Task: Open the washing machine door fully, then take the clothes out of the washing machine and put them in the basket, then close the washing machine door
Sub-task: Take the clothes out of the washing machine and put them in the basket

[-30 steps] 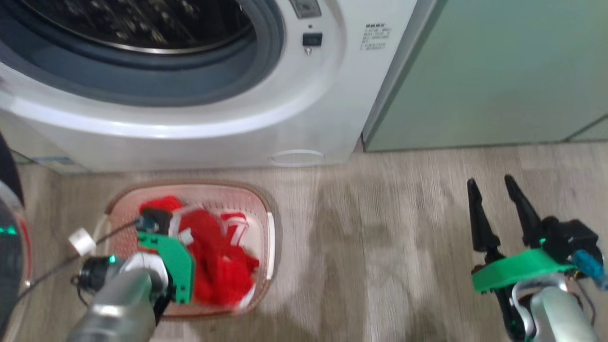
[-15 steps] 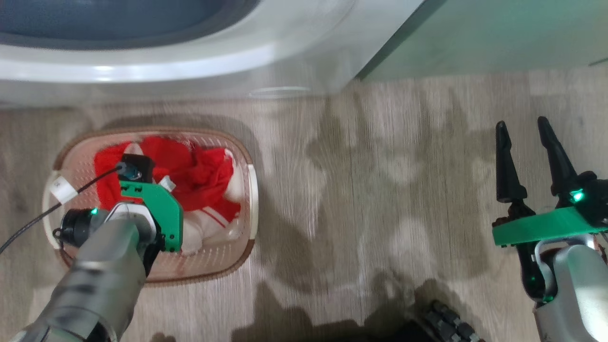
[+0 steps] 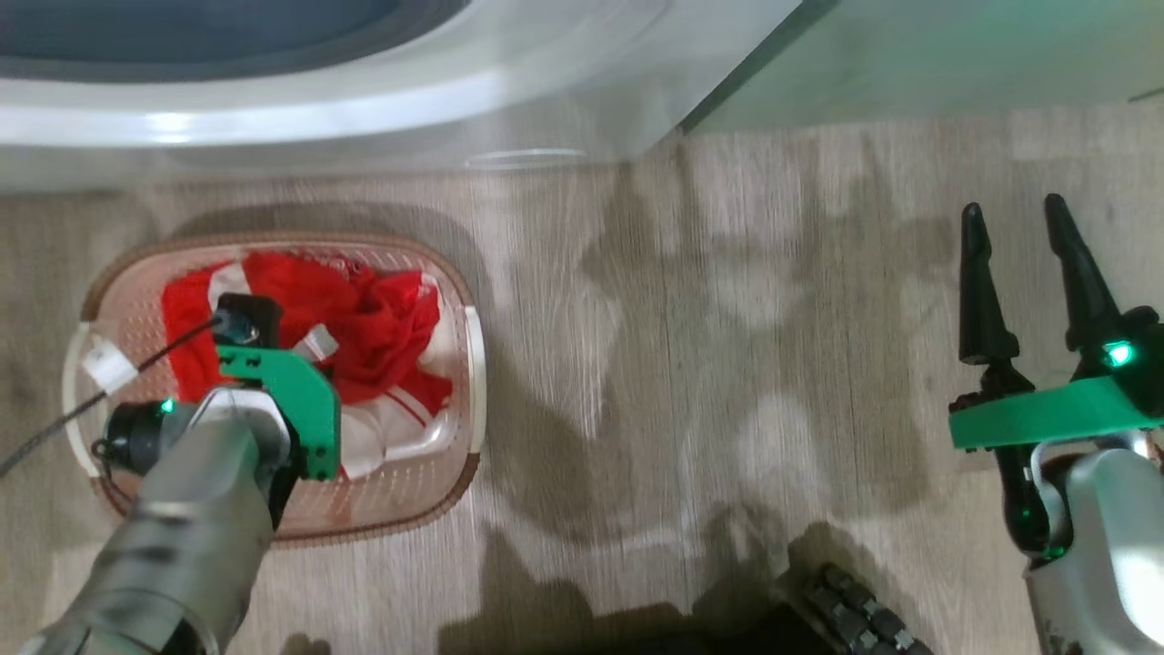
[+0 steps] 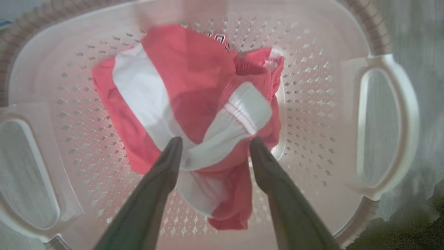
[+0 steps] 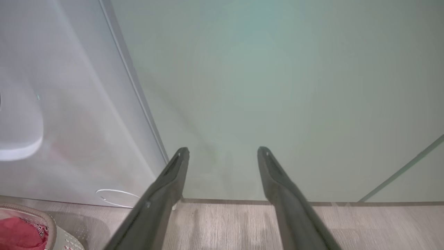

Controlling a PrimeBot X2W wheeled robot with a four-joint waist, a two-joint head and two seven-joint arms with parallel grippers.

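Note:
The cream perforated basket (image 3: 468, 364) stands on the floor in front of the white washing machine (image 3: 364, 100). Red and white clothes (image 3: 364, 327) lie bunched inside it. My left wrist (image 3: 273, 400) hangs over the basket and hides the fingers in the head view. In the left wrist view my left gripper (image 4: 215, 140) is open just above the clothes (image 4: 194, 80), with the basket (image 4: 385, 121) below. My right gripper (image 3: 1014, 207) is open and holds nothing, over bare floor far to the right. The washing machine door is out of view.
Pale green cabinets (image 3: 955, 55) stand right of the washer, straight ahead of my right gripper (image 5: 223, 150). Wood-look floor (image 3: 682, 364) spreads between basket and right arm. A dark part of my base (image 3: 846, 609) shows at the bottom. The round service flap (image 3: 523, 159) sits low on the washer.
The head camera has tilted down, so the washer slid up the picture. The clothes lie lower and more spread out in the basket. My left arm stays over it.

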